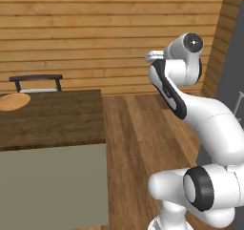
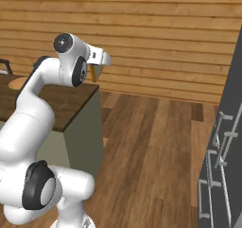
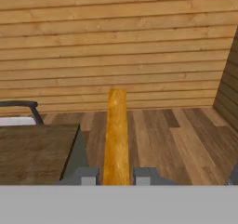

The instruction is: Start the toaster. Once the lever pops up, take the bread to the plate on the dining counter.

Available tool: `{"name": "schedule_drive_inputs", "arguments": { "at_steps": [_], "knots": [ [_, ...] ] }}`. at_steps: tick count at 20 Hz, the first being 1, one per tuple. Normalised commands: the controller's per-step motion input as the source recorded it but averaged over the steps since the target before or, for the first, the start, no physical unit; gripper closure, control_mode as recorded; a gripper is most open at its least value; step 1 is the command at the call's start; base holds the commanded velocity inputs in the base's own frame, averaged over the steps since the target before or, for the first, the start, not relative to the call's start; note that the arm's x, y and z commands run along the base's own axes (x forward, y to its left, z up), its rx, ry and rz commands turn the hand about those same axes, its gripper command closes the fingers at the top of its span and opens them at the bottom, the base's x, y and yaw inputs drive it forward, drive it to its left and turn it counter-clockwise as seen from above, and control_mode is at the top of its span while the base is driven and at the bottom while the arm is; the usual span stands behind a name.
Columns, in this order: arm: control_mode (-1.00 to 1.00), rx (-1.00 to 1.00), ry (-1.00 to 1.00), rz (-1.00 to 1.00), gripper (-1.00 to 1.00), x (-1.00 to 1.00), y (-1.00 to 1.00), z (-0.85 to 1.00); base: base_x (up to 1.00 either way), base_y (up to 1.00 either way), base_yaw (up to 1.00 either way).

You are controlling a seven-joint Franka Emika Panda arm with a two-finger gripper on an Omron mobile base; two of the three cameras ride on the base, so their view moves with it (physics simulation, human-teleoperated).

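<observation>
We see the dining counter [image 1: 52, 114] to our left, its dark wood top carrying the plate [image 1: 13, 101] at the far left edge, with a dark chair [image 1: 36, 82] just beyond it against the plank wall [image 1: 109, 28], and open wood floor [image 2: 151, 142] between us and the wall. At right stands a grey cabinet [image 2: 227, 146] with pale handles. Our arm is raised and folded at shoulder height, and the gripper [image 3: 116, 176] is closed on the bread [image 3: 116, 135], held edge-on above the floor, right of the counter's corner.
</observation>
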Motion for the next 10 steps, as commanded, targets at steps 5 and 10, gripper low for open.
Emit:
{"name": "schedule_drive_inputs", "arguments": {
  "at_steps": [5,10],
  "knots": [
    [1.0,0.0,0.0,0.0,1.0,0.0,0.0,0.0,0.9,-0.87,0.08],
    [1.0,0.0,0.0,0.0,1.0,0.0,0.0,0.0,1.0,-0.49,0.09]
  ]
}}
